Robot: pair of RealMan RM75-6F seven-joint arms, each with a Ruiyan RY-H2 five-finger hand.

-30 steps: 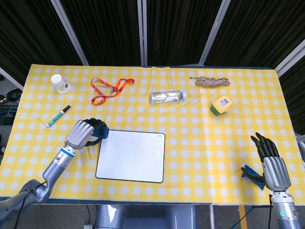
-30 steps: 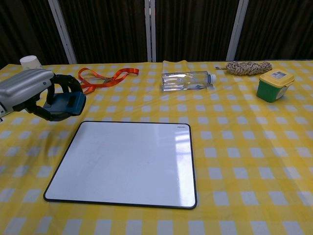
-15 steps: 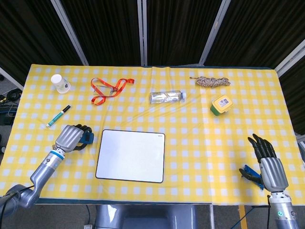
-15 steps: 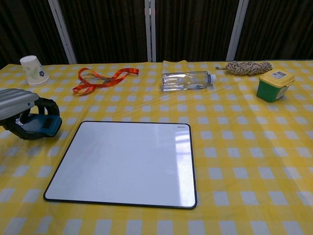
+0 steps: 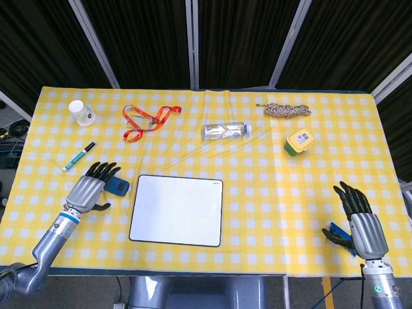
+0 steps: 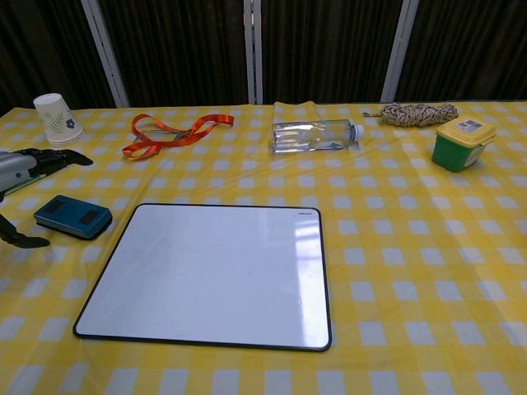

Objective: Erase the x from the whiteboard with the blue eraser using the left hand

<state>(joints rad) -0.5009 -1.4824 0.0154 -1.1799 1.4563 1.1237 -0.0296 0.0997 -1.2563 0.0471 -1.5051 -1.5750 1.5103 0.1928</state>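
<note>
The whiteboard [image 5: 177, 210] [image 6: 212, 274] lies flat on the yellow checked cloth, its white face blank with no mark that I can see. The blue eraser [image 5: 118, 186] [image 6: 72, 216] rests on the cloth just left of the board's upper left corner. My left hand [image 5: 89, 191] [image 6: 25, 169] hovers over the eraser's left side with fingers spread, holding nothing. My right hand [image 5: 360, 219] is at the table's right front edge, fingers apart and empty; the chest view does not show it.
A paper cup [image 5: 80, 112], a green marker [image 5: 78, 156] and an orange lanyard [image 5: 146, 120] lie at the back left. A plastic bottle [image 5: 225, 131], a coiled rope [image 5: 287, 111] and a green box with yellow lid [image 5: 299, 141] sit at the back. A blue clip [image 5: 337, 234] lies beside my right hand.
My left hand carried the eraser leftward off the board, set it on the cloth and spread its fingers. The right hand shifted slightly.
</note>
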